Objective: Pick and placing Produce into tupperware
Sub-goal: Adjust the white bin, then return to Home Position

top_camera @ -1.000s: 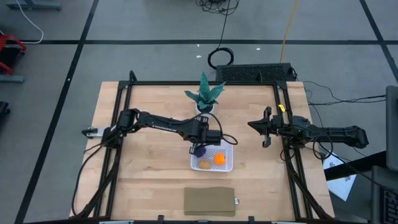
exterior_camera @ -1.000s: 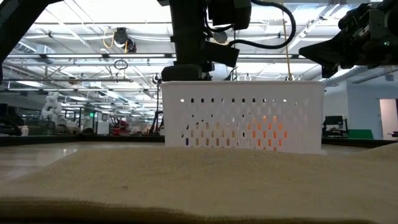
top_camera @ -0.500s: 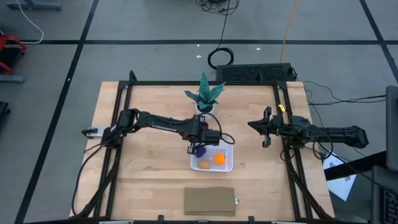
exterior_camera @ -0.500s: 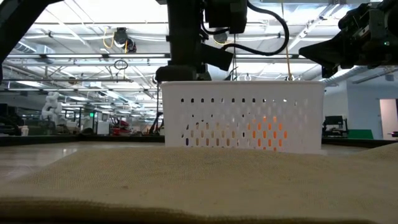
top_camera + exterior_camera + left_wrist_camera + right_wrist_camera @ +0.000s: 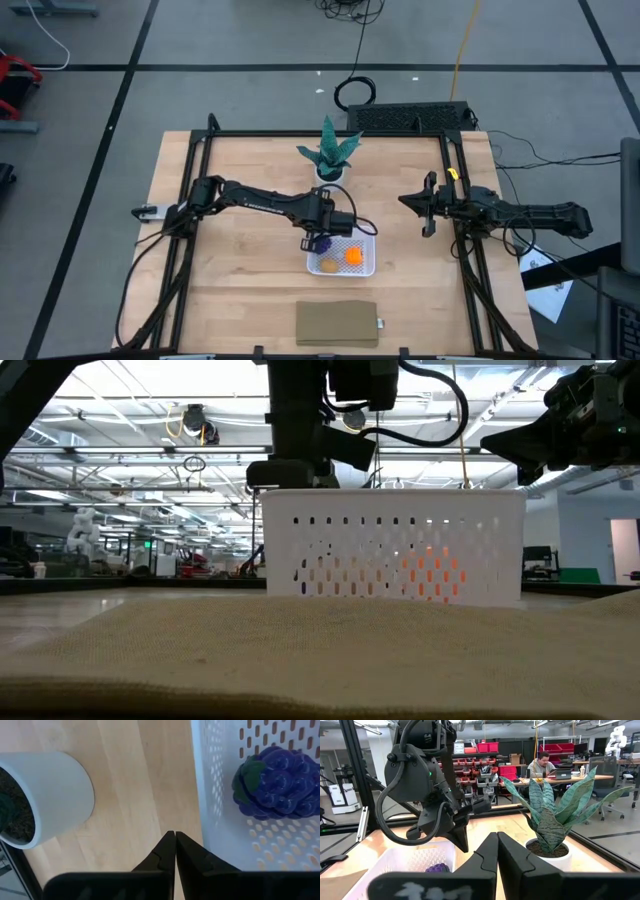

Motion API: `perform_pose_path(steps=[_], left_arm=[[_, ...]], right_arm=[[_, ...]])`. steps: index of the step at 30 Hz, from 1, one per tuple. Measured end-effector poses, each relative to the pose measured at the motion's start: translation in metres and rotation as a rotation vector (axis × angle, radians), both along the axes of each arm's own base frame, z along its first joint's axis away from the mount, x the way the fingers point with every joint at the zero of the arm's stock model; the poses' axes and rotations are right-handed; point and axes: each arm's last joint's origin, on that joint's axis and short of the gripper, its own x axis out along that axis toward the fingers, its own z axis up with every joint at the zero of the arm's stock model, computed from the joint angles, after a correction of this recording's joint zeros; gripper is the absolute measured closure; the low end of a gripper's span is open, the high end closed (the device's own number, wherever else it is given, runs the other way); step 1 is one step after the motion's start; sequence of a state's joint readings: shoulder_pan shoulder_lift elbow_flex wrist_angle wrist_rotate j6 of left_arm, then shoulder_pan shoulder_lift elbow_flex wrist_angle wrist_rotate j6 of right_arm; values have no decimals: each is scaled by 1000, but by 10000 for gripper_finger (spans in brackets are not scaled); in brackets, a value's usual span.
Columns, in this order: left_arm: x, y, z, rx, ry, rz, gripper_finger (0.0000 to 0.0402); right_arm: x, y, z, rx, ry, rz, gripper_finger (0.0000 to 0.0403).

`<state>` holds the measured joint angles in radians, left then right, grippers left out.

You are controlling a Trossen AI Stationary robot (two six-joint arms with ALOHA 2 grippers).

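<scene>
Surface: tupperware [image 5: 341, 254] at 6 o'clock of centre, grapes [image 5: 274, 782], orange [image 5: 353, 256], tan piece [image 5: 328, 265] inside. Left tool [image 5: 175, 840] fingers together, empty, over rim; lift straight, clear wall. Right tool [image 5: 497, 842] fingers together, idle at 3 o'clock.

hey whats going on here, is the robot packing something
Yes. All three toy foods lie in the white perforated container: purple grapes, an orange ball and a tan piece. The left gripper is shut and empty, over the container's rim beside the grapes. The right gripper waits shut off to the side. A potted plant stands behind.
</scene>
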<state>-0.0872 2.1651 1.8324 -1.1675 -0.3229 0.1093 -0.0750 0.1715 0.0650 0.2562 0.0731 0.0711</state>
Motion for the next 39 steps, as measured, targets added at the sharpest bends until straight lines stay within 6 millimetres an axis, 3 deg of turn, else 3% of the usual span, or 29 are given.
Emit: perform_pose_path(steps=[14, 18, 22, 26, 30, 35, 39], left_arm=[[-2, 1, 7, 74, 1, -35, 390], [-9, 3, 34, 101, -62, -63, 399], [-22, 4, 79, 100, -219, -75, 400], [-45, 6, 125, 104, -417, -99, 400], [-78, 8, 144, 109, -580, -143, 401], [-127, 13, 142, 111, -812, -132, 401], [-159, 18, 119, 62, -979, -168, 401]], right_arm=[[0, 0, 0, 0, 0, 0, 403], [0, 0, 0, 0, 0, 0, 403], [0, 0, 0, 0, 0, 0, 403], [0, 0, 0, -4, -1, 0, 403], [0, 0, 1, -26, -4, -3, 403], [0, 0, 1, -30, -4, -3, 403], [0, 0, 1, -30, -4, -3, 403]])
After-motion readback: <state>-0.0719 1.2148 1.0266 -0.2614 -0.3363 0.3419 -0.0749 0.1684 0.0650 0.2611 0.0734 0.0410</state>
